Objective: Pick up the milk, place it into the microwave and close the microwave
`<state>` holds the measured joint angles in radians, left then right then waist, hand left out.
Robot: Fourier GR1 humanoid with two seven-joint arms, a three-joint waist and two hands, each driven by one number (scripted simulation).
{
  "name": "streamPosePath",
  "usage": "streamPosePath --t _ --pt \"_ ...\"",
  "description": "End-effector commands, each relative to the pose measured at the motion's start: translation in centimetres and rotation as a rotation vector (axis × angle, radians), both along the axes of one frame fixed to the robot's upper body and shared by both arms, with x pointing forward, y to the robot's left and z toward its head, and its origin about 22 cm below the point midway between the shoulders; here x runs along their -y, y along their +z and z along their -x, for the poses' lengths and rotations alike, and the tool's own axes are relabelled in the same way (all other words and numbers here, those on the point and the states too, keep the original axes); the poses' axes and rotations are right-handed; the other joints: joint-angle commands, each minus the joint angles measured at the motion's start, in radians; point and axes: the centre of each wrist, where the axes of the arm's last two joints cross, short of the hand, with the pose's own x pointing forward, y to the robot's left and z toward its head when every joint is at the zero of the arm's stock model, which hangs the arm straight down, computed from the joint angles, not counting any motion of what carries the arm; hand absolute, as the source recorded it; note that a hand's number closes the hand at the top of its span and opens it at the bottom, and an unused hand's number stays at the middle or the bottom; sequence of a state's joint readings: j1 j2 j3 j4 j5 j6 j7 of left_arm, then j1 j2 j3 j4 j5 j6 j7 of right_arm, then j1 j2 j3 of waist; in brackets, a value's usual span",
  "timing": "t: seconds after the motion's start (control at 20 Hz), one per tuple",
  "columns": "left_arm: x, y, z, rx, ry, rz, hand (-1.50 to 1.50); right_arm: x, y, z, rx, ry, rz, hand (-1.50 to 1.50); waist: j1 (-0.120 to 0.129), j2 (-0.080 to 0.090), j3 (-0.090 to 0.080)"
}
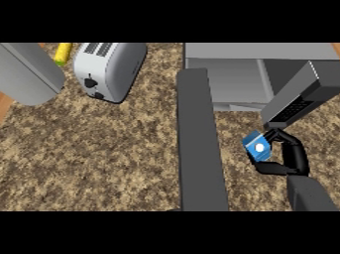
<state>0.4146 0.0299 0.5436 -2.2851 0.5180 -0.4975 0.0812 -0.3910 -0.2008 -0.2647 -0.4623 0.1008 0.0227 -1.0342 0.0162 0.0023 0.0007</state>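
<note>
Right hand (288, 158) curls around our milk (257, 146) near the surface's right edge; we risk clipping the microwave (253, 74) door (200, 139) going in.

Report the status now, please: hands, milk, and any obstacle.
Right hand shut on milk, just outside the microwave. Left hand not in view. Microwave door open; opening looks unobstructed.

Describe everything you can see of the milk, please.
The milk is a small blue carton with a white round mark on the face that shows. It is tilted and held above the speckled counter, in front of the open microwave. The right hand holds it, fingers curled round its right side.
</note>
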Motion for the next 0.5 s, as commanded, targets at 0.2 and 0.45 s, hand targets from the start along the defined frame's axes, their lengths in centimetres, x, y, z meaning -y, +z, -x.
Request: streamPosePath --t 0.2,0.45 --pt "-0.5 0.0 -0.8 -0.021 0.001 0.005 -1.50 -3.4 -0.2 -0.3 0.073 0.196 -0.108 1.50 -0.014 -0.004 -0.001" --pt "-1.3 -1.8 1.1 -0.018 0.036 0.006 -1.50 -5.4 2.8 -1.4 0.126 0.191 -0.027 1.50 -0.016 -0.007 -0.002"
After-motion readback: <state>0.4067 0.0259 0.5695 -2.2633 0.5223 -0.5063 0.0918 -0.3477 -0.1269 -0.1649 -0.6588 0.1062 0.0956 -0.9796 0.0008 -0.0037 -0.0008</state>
